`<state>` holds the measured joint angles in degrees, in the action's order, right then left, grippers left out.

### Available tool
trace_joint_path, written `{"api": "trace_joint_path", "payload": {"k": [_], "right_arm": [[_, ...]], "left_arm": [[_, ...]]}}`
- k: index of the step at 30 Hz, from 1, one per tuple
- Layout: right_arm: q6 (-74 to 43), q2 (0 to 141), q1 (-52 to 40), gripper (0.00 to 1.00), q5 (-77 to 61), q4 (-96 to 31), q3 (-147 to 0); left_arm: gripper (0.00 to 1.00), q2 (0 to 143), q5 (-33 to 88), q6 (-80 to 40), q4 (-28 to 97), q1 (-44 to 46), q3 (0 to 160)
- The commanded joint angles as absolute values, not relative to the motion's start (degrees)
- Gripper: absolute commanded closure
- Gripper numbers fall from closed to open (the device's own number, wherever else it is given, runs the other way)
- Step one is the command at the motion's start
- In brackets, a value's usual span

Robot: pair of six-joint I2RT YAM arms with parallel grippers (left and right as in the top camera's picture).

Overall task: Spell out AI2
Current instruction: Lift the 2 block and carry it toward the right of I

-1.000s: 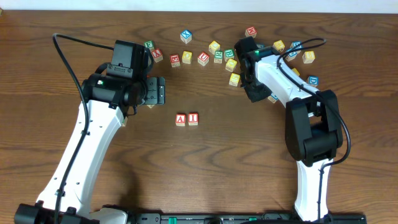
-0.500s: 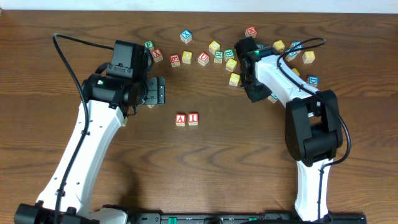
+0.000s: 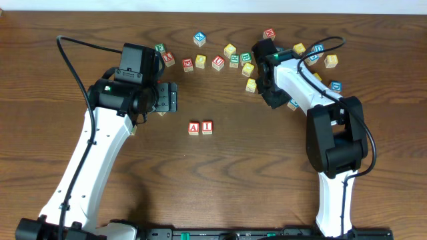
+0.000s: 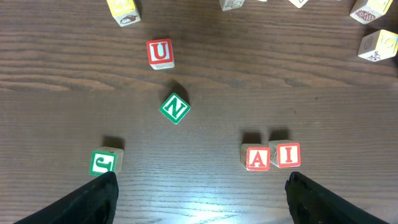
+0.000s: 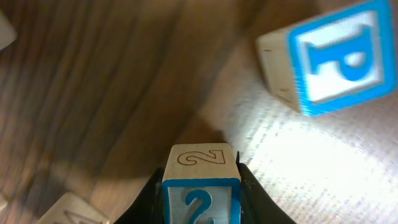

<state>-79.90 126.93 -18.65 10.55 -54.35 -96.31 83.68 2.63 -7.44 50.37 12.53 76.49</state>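
The red A block [image 3: 194, 128] and the red I block [image 3: 207, 127] sit side by side, touching, at the table's middle. They also show in the left wrist view as A [image 4: 257, 158] and I [image 4: 286, 154]. My right gripper [image 3: 271, 98] is among the loose blocks at the back right. In the right wrist view it [image 5: 202, 193] is shut on a blue 2 block [image 5: 202, 186], held just above the wood. My left gripper [image 3: 168, 98] is open and empty, left of and behind the A. Its fingers frame bare wood [image 4: 199, 199].
Several loose letter blocks lie along the back [image 3: 227, 57], including a yellow one [image 3: 251, 85] beside my right gripper. A blue P block [image 5: 339, 59] lies close ahead of the 2. A green N [image 4: 175, 107], a red U [image 4: 160, 52] and a green J [image 4: 103, 163] lie near my left gripper.
My right gripper has shifted very slightly toward the back left. The left arm and the A and I blocks have not moved.
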Motion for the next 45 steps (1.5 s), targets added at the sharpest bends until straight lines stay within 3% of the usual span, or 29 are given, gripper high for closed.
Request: {"api": "trace_joint_path", "payload": {"k": [1, 8, 24, 45], "right_arm": [[-71.1, 127.6, -18.7, 0.94, 7.3, -53.5, -95.9], [-59.5, 127.6, -20.6, 0.89, 6.9, -53.1, -96.0], [-40.8, 127.6, -27.5, 0.97, 3.0, -53.8, -96.0], [-35.0, 127.6, -35.4, 0.99, -0.6, -59.4, -96.0]], "left_arm": [[0.15, 83.5, 1.9, -7.1, 50.5, 12.5, 77.5], [0.15, 83.5, 1.9, -7.1, 50.5, 12.5, 77.5], [0.16, 83.5, 1.9, -7.1, 50.5, 12.5, 77.5], [0.15, 83.5, 1.9, -7.1, 51.0, 12.5, 77.5]]}}
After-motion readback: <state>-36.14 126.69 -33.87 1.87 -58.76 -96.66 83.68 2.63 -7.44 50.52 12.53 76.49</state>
